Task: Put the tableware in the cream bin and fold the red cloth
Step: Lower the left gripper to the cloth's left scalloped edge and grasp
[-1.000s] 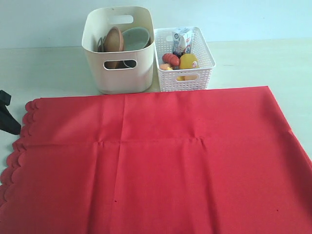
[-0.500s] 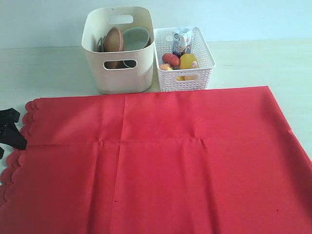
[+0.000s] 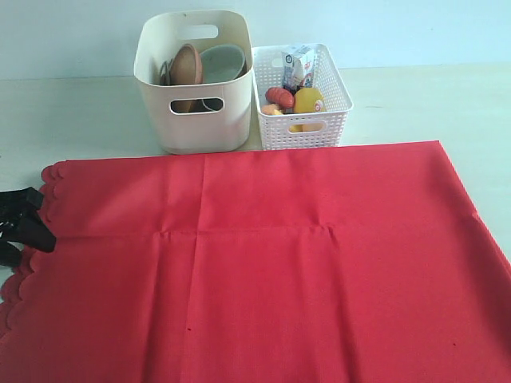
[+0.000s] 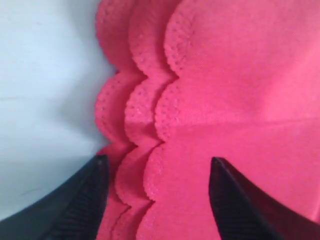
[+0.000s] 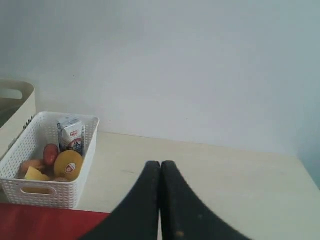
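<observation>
Left edge: left gripper (image 4: pixel 156 167) has its jaws wide apart astride the scalloped border of the red cloth (image 3: pixel 263 263); bare tabletop (image 3: pixel 80 112) lies open beside it.
Back row: cream bin (image 3: pixel 196 137) and white lattice basket (image 3: pixel 279 137) stand side by side, apparently touching, leaving no way through between them.
Back corners: tabletop left of the bin and right of the basket is open.
Cloth: lies flat, low, easy to cross above.
</observation>
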`<control>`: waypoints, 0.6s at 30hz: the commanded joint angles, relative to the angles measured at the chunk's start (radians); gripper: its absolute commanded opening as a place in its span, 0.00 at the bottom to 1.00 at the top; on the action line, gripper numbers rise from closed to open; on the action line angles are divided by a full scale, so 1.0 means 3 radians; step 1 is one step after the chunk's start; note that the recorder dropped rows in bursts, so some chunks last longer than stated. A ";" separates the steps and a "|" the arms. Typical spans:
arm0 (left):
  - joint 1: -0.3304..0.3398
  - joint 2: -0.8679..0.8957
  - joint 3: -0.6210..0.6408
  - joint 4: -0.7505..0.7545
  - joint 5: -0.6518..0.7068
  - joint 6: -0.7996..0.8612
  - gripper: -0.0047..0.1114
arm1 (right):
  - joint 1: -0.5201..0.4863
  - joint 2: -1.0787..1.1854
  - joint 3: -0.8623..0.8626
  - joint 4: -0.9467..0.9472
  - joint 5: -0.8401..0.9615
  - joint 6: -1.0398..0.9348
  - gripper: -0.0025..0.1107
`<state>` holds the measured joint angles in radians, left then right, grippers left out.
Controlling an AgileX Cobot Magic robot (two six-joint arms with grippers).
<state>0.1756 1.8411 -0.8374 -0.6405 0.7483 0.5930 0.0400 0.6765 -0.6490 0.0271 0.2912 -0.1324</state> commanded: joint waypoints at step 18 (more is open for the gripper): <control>0.0268 0.0029 0.0001 0.0134 -0.0072 -0.0067 0.54 | -0.0018 0.0038 -0.0032 -0.0090 -0.0181 -0.0154 0.02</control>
<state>0.2486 1.8411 -0.8374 -0.5993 0.7309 0.5646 0.0400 0.6848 -0.6511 0.0000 0.2464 -0.1719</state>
